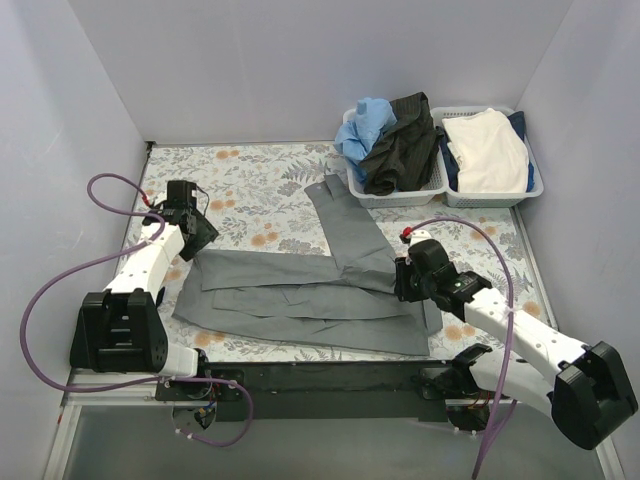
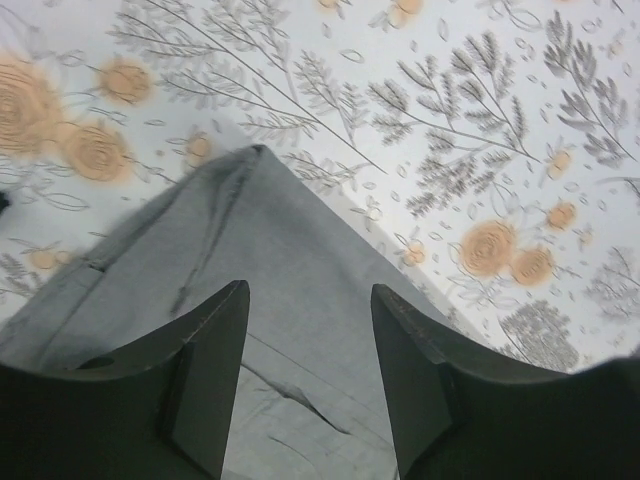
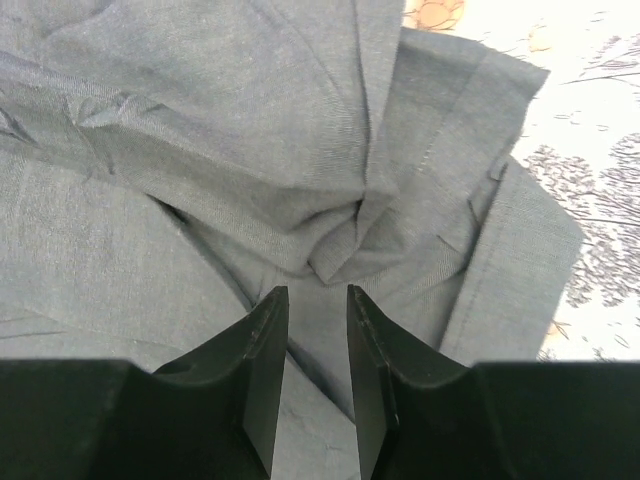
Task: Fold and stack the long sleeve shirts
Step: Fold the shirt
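Note:
The mid-grey long sleeve shirt point(image 1: 300, 295) lies folded lengthwise across the front of the table, with one sleeve point(image 1: 345, 220) running up toward the baskets. My left gripper point(image 1: 200, 240) is open over the shirt's left end; in the left wrist view point(image 2: 310, 300) its fingers straddle the grey cloth point(image 2: 270, 250) near a corner. My right gripper point(image 1: 402, 280) sits at the shirt's right part. In the right wrist view point(image 3: 318, 295) its jaws stand narrowly apart just behind a bunched fold of grey cloth point(image 3: 340, 240). The black shirt point(image 1: 402, 150) lies crumpled in the left basket.
Two white lattice baskets point(image 1: 400, 197) point(image 1: 535, 180) stand at the back right. The left one also holds a blue cloth point(image 1: 363, 125); the right one holds a white cloth point(image 1: 487, 150). The floral tablecloth point(image 1: 250, 180) covers the table. Grey walls enclose three sides.

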Tool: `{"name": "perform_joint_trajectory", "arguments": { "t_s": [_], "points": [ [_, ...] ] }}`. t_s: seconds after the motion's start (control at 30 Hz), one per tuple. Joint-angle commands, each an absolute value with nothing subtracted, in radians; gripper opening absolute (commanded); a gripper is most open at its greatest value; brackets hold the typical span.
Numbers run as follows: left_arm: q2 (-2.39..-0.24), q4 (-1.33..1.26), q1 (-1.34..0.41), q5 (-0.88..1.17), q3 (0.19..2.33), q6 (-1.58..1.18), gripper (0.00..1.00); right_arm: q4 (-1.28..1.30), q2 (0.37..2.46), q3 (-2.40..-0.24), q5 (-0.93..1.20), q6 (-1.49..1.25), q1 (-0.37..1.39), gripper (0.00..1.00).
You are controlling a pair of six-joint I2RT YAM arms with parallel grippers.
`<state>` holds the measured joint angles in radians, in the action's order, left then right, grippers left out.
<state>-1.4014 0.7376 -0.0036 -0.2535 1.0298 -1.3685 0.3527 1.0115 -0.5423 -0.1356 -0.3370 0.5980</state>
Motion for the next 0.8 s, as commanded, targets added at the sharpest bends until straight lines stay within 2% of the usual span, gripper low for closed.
{"name": "perform_joint_trajectory", "arguments": {
  "t_s": [0.0, 0.13, 0.27, 0.57, 0.63, 0.7, 0.77],
  "points": [
    [-1.388, 0.66, -0.002, -0.081, 1.005, -1.345, 0.51, 0.406, 0.948, -0.603, -0.231, -0.344, 0.603, 0.38],
    [-1.423, 0.626, -0.002, -0.002, 0.979, -1.336, 0.5, 0.351, 0.951, -0.643, -0.314, -0.315, 0.603, 0.42],
    [-1.494, 0.64, -0.002, -0.002, 0.966, -1.333, 0.49, 0.27, 1.173, -0.728, -0.292, -0.282, 0.6, 0.43],
    [-1.505, 0.632, -0.002, 0.041, 0.942, -1.31, 0.49, 0.144, 1.477, -0.862, -0.108, -0.284, 0.601, 0.43],
    [-1.499, 0.62, -0.002, 0.096, 0.974, -1.29, 0.53, 0.165, 1.514, -0.885, -0.02, -0.256, 0.604, 0.41],
    [-1.509, 0.604, -0.002, 0.138, 1.015, -1.264, 0.55, 0.185, 1.546, -0.884, 0.084, -0.227, 0.621, 0.34],
    [-1.535, 0.604, -0.005, 0.156, 1.043, -1.259, 0.56, 0.206, 1.54, -0.852, 0.122, -0.212, 0.649, 0.34]
  ]
}}
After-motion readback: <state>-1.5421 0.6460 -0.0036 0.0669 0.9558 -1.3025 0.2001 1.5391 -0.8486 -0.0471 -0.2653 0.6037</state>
